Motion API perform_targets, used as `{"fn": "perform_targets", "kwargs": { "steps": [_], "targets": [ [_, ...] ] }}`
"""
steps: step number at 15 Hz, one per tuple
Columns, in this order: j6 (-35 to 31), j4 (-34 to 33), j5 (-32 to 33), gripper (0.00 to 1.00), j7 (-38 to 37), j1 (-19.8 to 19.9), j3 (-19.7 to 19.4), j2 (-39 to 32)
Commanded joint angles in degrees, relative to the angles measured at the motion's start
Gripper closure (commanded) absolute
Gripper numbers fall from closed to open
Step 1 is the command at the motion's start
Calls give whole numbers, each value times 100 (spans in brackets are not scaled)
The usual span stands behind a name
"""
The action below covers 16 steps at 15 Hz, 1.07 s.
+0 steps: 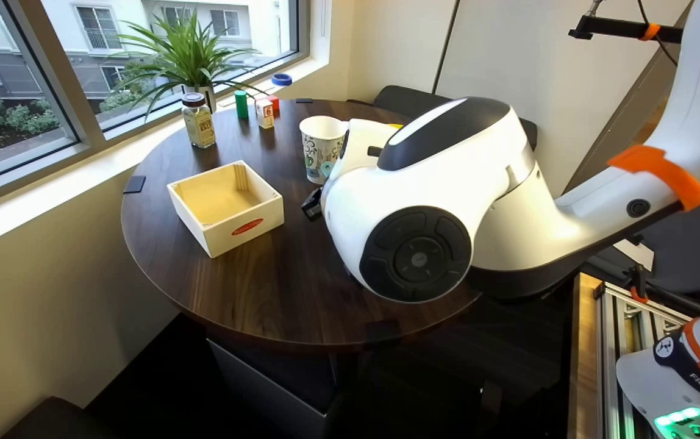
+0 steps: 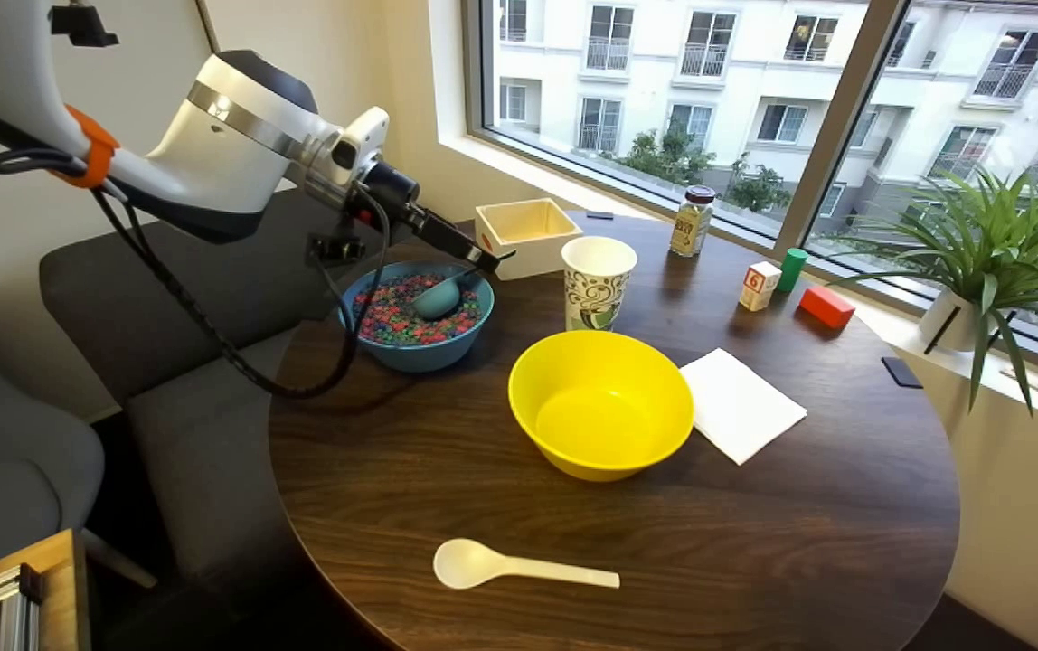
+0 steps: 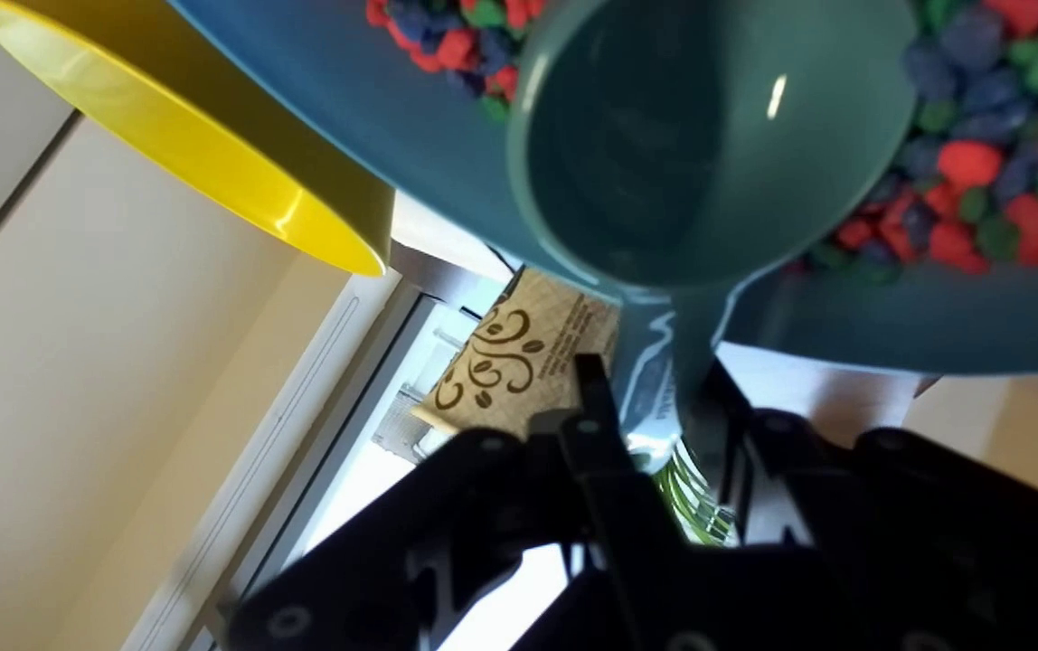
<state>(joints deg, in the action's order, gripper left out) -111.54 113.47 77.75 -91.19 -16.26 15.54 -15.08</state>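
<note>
My gripper (image 2: 488, 260) appears shut on the handle of a teal scoop (image 2: 438, 300); in the wrist view the handle runs between the two fingers (image 3: 655, 389). The scoop's cup (image 3: 727, 163) faces the wrist camera and looks empty. It is in or just over a blue bowl (image 2: 419, 355) of red, green and dark blue pieces; whether it touches them I cannot tell. The bowl's wall (image 3: 853, 330) shows in the wrist view. In an exterior view the arm hides the bowl and scoop, and only a black part of the gripper (image 1: 312, 205) shows.
A paper cup (image 2: 593, 282), yellow bowl (image 2: 605, 452) and wooden box (image 2: 533, 258) stand near the gripper. A white spoon (image 2: 528, 568) and a napkin lie on the round table. A jar (image 2: 692, 224) and small blocks (image 2: 759, 287) stand near the window, beside a plant (image 2: 1007, 262).
</note>
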Motion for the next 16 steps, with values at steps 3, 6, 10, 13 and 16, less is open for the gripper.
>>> {"fn": "perform_targets", "kwargs": {
  "steps": [3,6,10,13,16],
  "targets": [
    [-227,-212,-313,94,-520,-31,-29,-267],
    [-189,-158,-125,94,-459,-49,-53,-160],
    [5,-80,79,94,-181,-109,-53,-24],
    [121,-46,483,94,-56,-179,-57,15],
    [213,5,846,94,41,-215,-27,38]
  ]
}}
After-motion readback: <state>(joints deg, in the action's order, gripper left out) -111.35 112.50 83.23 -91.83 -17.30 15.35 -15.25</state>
